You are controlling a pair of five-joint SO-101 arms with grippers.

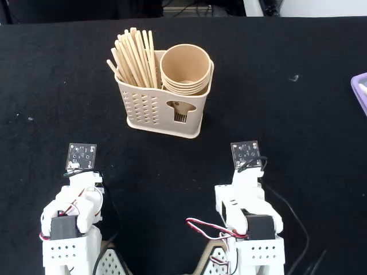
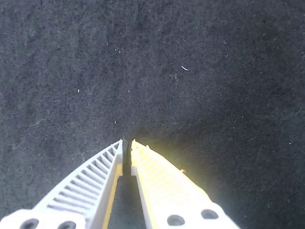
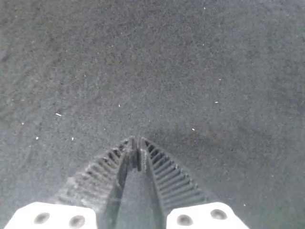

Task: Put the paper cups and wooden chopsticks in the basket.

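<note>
Left tool (image 2: pixel 127 143) and right tool (image 3: pixel 137 141), closed (both empty), sit about equally far from the basket (image 1: pixel 143 109), which holds cups (image 1: pixel 184 67) and upright chopsticks (image 1: pixel 135 51).

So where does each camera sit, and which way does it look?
High view: fixed above, facing down on the black table; basket holding chopsticks and paper cups, two arms at the near edge.
Left wrist view: on the left wrist, facing down at table; left tool shut.
Right wrist view: on the right wrist, facing table; right tool shut.
Shared: all see the black table.
</note>
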